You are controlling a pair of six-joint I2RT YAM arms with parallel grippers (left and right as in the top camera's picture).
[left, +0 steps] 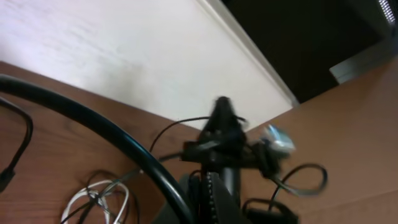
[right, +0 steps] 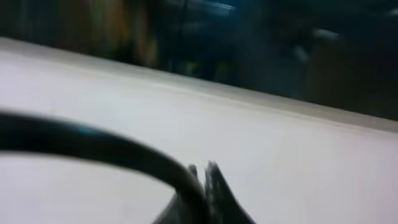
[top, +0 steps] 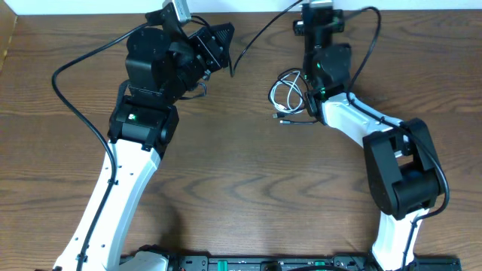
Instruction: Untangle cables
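Surface: brown wood table (top: 241,188), pale wall (left: 124,56) along far edge.
Left gripper (top: 220,38): clenched on a thin black cable.
Right gripper (right: 206,175): clenched on a thin black cable, aimed at the wall.
Other cables: lay tangled on the table, right of the left gripper and well apart; close beside the right arm (top: 339,113), behind the right gripper's tips.
Risk: loops likely snagged by that arm if lowered; clenched tips would have shoved, not picked.
Hidden: tangle's right side under the arm; strand crossings unreadable; right wrist view blurred.
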